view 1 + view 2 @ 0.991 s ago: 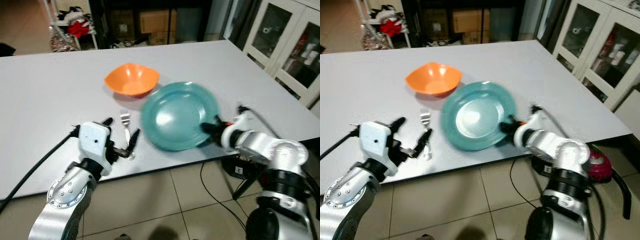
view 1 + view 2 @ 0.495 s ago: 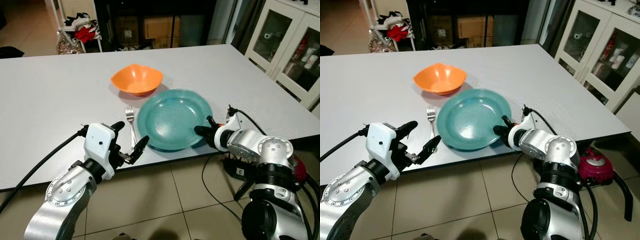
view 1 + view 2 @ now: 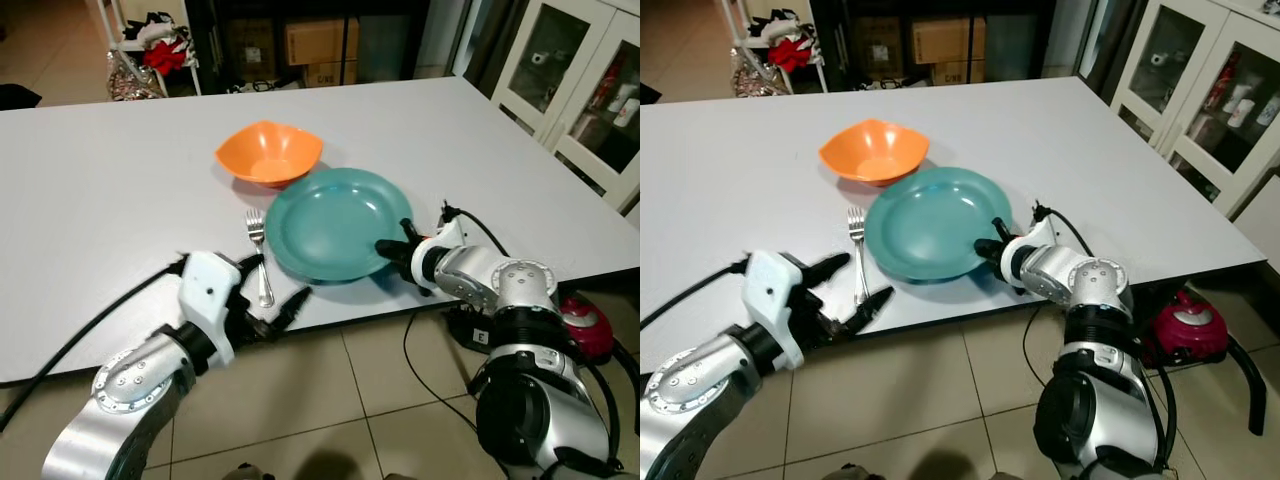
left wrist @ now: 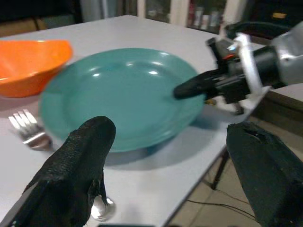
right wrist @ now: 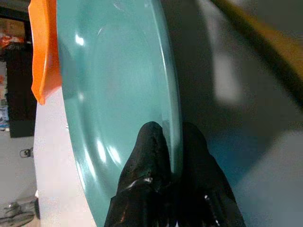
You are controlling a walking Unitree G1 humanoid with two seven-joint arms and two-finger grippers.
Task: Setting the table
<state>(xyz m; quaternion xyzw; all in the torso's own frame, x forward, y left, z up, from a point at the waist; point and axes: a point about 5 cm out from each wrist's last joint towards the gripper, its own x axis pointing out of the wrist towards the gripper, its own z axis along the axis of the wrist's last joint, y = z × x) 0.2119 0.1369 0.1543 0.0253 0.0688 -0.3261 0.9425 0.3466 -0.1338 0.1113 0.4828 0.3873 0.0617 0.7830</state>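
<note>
Plate [image 3: 333, 222] has moved left and a bit farther onto the table [image 3: 100, 180] since the earlier frames, and now almost touches the orange bowl [image 3: 268, 152]. It seemed tilted up a second ago; its near-right edge still casts a shadow, so I judge it isn't fully flat yet.

My right gripper [image 3: 395, 248] is pinching the plate's near-right rim, one finger above and one below, as the right wrist view shows. My left gripper [image 3: 272, 287] hovers at the near table edge, fingers spread, holding nothing, just near of the fork [image 3: 259, 253]. Fork lies left of the plate, tines pointing far, very close to the plate's rim.

Risks, as I see them: pushing the plate further left could knock the fork or shove the bowl. Letting go while the rim is raised could make it drop and slide. Left gripper could sweep the fork off the edge.
</note>
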